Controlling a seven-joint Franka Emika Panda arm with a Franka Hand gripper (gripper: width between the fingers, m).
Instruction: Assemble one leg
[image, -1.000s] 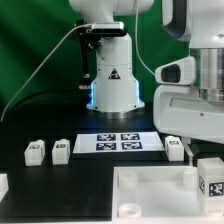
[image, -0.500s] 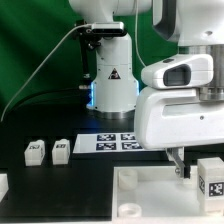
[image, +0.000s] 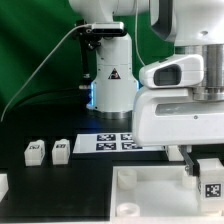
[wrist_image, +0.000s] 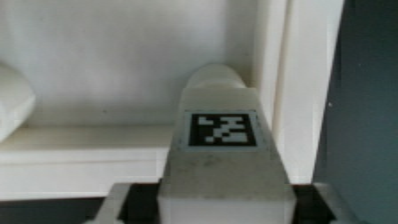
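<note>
My gripper (image: 205, 166) is shut on a leg (image: 212, 182), a small white block with a black-and-white tag, at the exterior view's right. It holds the leg over the right side of the large white tray-like piece (image: 150, 196). In the wrist view the leg (wrist_image: 222, 130) fills the middle between my dark fingers (wrist_image: 139, 205), tag facing the camera, with the white tray-like piece (wrist_image: 107, 90) and its raised rim behind it. Two more legs (image: 35, 151) (image: 60, 149) lie on the black table at the left.
The marker board (image: 118, 143) lies in front of the robot base (image: 112, 85). Part of another white piece (image: 3, 186) shows at the left edge. My arm's white body (image: 180, 110) hides the table's right back area.
The arm's body has swung toward the exterior view's left, now covering the leg that stood beside the marker board. The held leg has stayed at the same height.
</note>
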